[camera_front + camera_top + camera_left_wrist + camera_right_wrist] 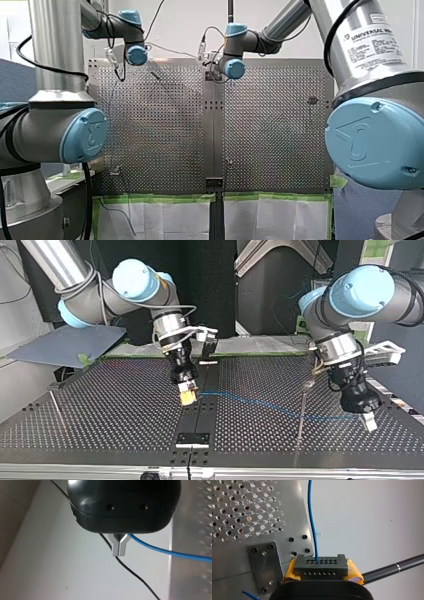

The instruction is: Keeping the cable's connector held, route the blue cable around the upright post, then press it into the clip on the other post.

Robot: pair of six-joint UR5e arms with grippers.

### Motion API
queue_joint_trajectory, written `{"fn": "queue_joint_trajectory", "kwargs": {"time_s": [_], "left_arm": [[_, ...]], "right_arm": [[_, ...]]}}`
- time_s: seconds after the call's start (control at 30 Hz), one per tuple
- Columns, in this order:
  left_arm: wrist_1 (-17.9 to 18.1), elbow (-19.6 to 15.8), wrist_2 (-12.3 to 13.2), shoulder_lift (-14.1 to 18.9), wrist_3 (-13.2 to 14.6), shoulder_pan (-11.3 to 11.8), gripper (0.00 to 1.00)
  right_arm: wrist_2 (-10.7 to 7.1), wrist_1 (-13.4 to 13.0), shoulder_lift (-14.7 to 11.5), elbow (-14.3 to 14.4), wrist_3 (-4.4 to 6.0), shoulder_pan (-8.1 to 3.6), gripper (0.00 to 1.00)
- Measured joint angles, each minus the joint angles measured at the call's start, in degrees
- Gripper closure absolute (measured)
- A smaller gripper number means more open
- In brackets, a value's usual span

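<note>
The tabletop (100,405) is a dark perforated plate, split down the middle by a plain strip (201,412) that ends in a small bracket (192,439) at the near edge in the top view. In the front view the plate's near edge is lined with green tape (160,198) over white sheets (170,220). A grey panel (65,345) lies off the tabletop at the top view's left.

Little stands on the plate. A thin upright post (302,410) rises in the top view's right half, between the two grippers. A second thin post (56,407) with a small clip (53,386) on top stands near the plate's left edge in that view, well apart from both arms. The stretch between that post and the middle strip is bare plate.

My right gripper (188,398) hangs over the middle strip, its yellow pads (353,571) clamped on the grey connector (321,567). The connector's holed face points straight ahead of the gripper. The blue cable (260,404) leaves one hole in the upper row and runs on ahead.

In the top view the cable's long axis lies across the tabletop, from the middle to the right, dropping gently toward my left gripper (370,422). It crosses the upright post; on which side I cannot tell. In the left wrist view that gripper's metal fingers (118,548) meet at the tips, closed around the cable, which comes out sideways from the fork just above them. A thin black wire (135,576) hangs past the fingers.
</note>
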Motion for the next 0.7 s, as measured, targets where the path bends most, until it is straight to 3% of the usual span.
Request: {"fn": "queue_joint_trajectory", "kwargs": {"time_s": [0.3, 0.7], "left_arm": [[-5.3, 1.5, 3.5, -2.1, 2.9, 2.1, 1.00], [-11.9, 2.5, 6.8, -6.4, 4.3, 3.9, 1.00]], "right_arm": [[-1.36, 0.6, 1.9, -3.6, 0.32, 0.50, 1.00], [-1.76, 0.3, 4.0, -4.1, 0.18, 0.24, 1.00]]}}
